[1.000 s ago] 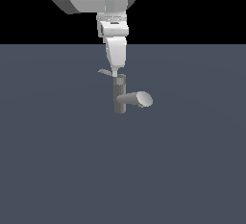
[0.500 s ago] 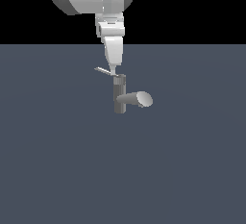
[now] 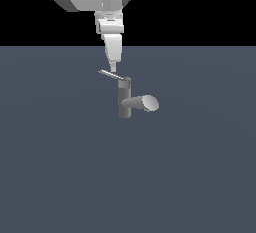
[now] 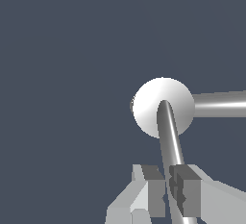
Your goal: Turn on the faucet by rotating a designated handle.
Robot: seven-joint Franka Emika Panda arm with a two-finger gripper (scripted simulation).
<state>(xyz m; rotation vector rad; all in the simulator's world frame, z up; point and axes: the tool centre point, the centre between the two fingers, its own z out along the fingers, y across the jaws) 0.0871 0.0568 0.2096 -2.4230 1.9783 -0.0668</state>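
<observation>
Fingers [image 3: 113, 69] just above faucet [image 3: 125, 102] handle [image 3: 112, 74].

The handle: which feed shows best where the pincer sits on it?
The wrist view. There the handle runs from the round post top straight down between the pincer pads, which nearly close on it. The exterior view shows the handle only as a thin slanted sliver under the pincer tip; contact is unclear.
</observation>
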